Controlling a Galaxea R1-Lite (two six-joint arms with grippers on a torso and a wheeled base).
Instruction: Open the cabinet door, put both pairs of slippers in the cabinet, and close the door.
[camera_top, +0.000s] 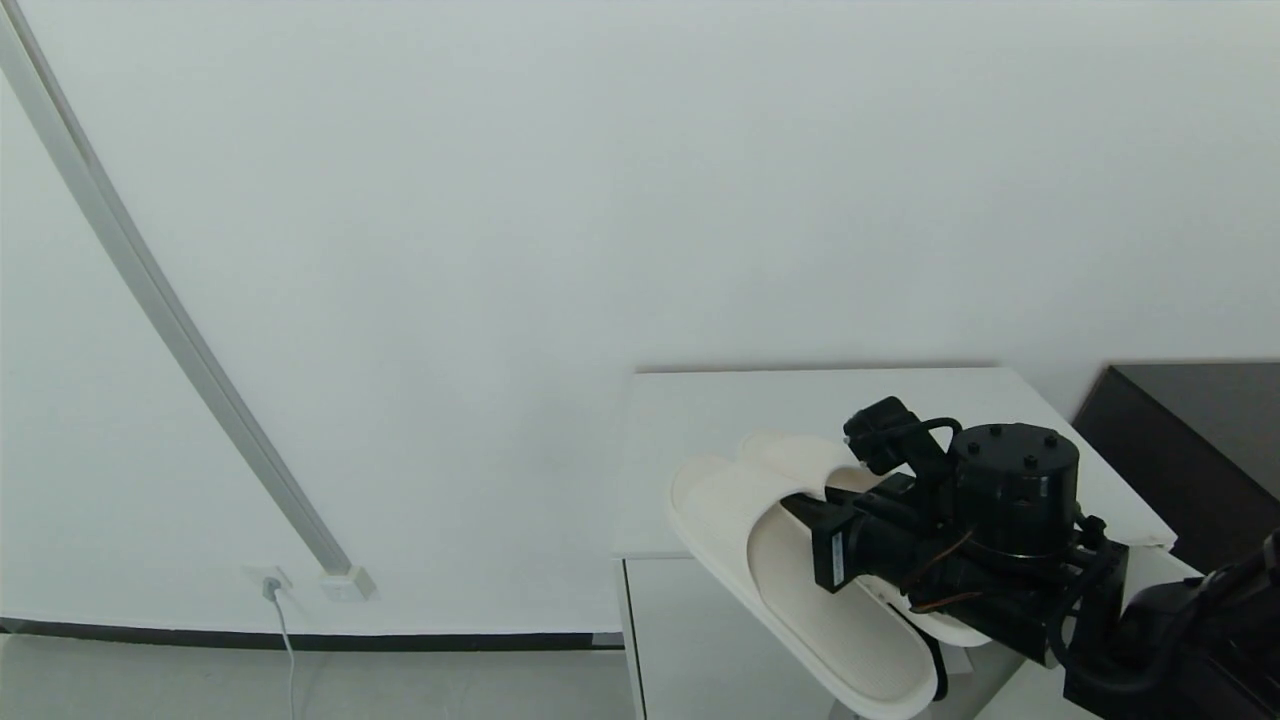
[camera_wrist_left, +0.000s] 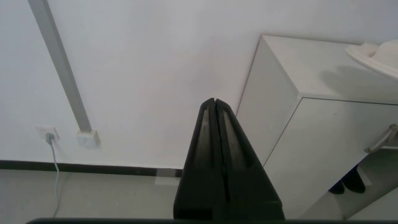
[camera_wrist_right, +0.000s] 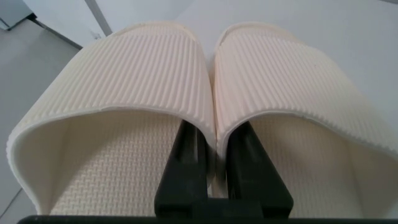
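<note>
Two cream slippers (camera_top: 800, 575) hide the tips of the right claw (camera_wrist_right: 214, 142) pinching their adjoining straps; left claw (camera_wrist_left: 215, 107) pressed together.

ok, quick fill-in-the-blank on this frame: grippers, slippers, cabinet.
1. The right gripper is shut on ____ slippers, held side by side.
2. The left gripper has its fingers ____.
3. The cabinet is ____ in colour.
Missing words: two; shut; white.

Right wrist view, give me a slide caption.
Right hand pinching the adjoining inner walls of a cream ribbed slipper pair, one finger inside each.
</note>
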